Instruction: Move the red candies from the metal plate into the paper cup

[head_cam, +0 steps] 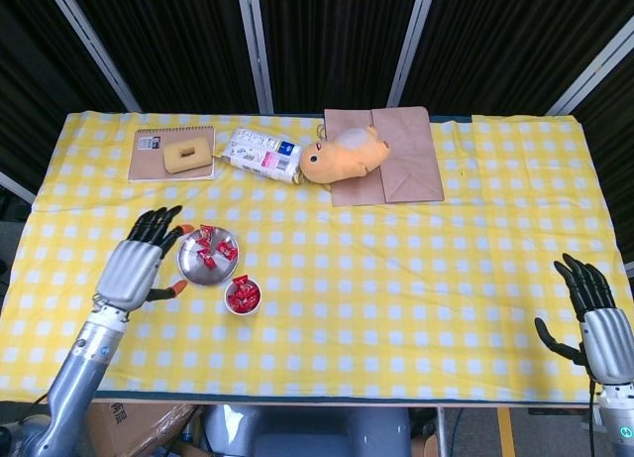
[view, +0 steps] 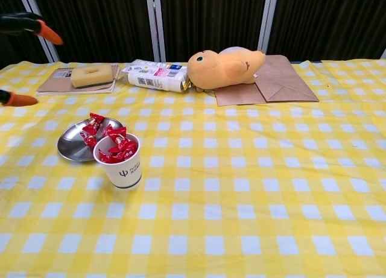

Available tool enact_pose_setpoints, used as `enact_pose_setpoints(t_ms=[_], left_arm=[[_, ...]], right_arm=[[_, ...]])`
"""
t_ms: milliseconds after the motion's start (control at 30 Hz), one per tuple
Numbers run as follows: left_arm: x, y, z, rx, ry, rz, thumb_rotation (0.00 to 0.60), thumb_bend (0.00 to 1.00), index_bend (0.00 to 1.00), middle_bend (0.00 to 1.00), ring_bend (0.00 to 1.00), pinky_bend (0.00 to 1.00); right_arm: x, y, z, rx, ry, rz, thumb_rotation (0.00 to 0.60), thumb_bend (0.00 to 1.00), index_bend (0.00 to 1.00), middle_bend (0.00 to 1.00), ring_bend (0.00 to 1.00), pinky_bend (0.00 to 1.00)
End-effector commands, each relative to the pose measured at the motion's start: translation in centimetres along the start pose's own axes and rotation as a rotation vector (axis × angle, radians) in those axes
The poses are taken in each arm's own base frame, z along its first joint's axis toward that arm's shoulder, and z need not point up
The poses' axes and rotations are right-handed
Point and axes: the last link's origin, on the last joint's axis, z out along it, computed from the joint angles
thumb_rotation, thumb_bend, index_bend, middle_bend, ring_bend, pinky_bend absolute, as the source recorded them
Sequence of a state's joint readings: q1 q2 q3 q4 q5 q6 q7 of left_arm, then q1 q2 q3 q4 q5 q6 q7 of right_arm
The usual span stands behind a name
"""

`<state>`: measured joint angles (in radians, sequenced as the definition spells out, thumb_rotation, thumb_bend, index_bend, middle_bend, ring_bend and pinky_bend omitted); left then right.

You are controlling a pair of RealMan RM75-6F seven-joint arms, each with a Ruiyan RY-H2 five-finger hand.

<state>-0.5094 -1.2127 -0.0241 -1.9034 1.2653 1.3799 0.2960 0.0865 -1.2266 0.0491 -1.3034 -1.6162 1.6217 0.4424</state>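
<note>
A round metal plate (head_cam: 195,267) (view: 71,148) at the table's left front holds several red candies (head_cam: 215,249) (view: 93,125). Right in front of it stands a white paper cup (head_cam: 242,296) (view: 121,166) filled with red candies (view: 119,151). My left hand (head_cam: 134,268) hovers left of the plate, open and empty with its fingers spread; in the chest view only its orange fingertips (view: 45,32) show at the left edge. My right hand (head_cam: 598,318) is open at the table's far right front corner, away from everything.
At the back lie a brown notebook (head_cam: 171,155) with a yellow sponge (head_cam: 186,156) on it, a white packet (head_cam: 263,155), an orange plush toy (head_cam: 342,156) and a brown paper bag (head_cam: 391,156). A yellow checked cloth covers the table.
</note>
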Motion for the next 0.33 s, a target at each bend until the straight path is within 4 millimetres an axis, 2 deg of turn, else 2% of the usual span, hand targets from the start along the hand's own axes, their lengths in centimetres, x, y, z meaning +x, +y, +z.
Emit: enact_pose_setpoints(t_ms=[33, 133, 333], left_arm=[[0.6, -3.3, -4.7, 0.063, 0.031, 0.036, 0.600, 0.17, 0.00, 0.00, 0.00, 0.00], [0.3, -5.2, -8.3, 0.089, 0.060, 0.096, 0.600, 0.14, 0.00, 0.00, 0.00, 0.00], [-0.2, -8.0, -12.7, 0.144, 0.064, 0.216, 0.600, 0.13, 0.00, 0.00, 0.00, 0.00]], right_arm=[[-0.1, 0.6, 0.0, -0.026, -0.018, -0.082, 0.600, 0.42, 0.00, 0.00, 0.00, 0.00], [-0.3, 0.6, 0.2, -0.033, -0.016, -0.158, 0.600, 0.42, 0.00, 0.00, 0.00, 0.00], [-0.7, 0.3, -0.1, -0.027, -0.014, -0.185, 0.600, 0.42, 0.00, 0.00, 0.00, 0.00]])
